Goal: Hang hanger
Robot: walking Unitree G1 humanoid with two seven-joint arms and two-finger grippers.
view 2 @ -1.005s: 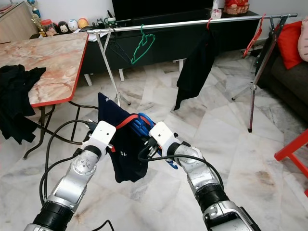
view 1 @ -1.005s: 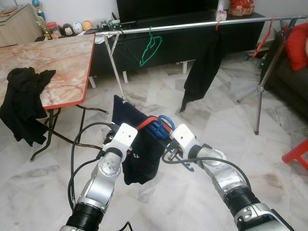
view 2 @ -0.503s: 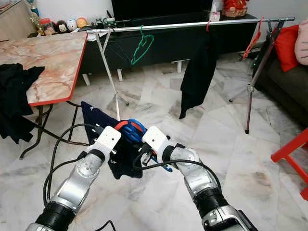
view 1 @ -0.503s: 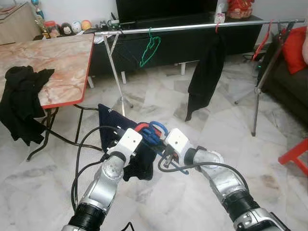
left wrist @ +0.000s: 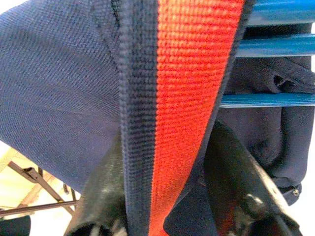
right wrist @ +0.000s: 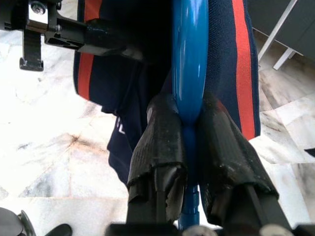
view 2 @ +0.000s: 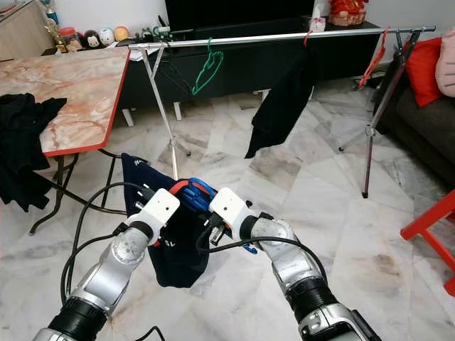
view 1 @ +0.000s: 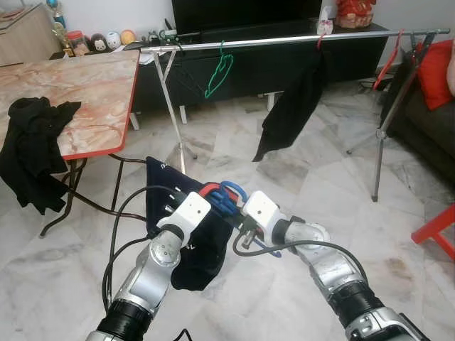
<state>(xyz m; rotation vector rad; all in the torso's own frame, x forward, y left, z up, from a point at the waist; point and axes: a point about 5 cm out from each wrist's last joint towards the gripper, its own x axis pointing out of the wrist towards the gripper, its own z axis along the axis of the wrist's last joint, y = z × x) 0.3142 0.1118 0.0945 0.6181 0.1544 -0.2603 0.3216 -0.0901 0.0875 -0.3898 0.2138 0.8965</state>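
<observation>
Over marble floor [view 1: 234,149], right gripper [right wrist: 189,132] fingers clamp smooth blue hanger [right wrist: 189,64]; left gripper [left wrist: 167,167] fingers pinch knit navy-red garment [left wrist: 182,73].

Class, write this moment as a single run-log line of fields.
left tool: shut on navy garment | right tool: shut on blue hanger | rail: ahead, hanger not yet hung

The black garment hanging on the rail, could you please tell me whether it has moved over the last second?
Yes. The black garment has swung its lower end toward the green hanger; its top remains hooked on the rail, whose position in view has barely changed.
</observation>
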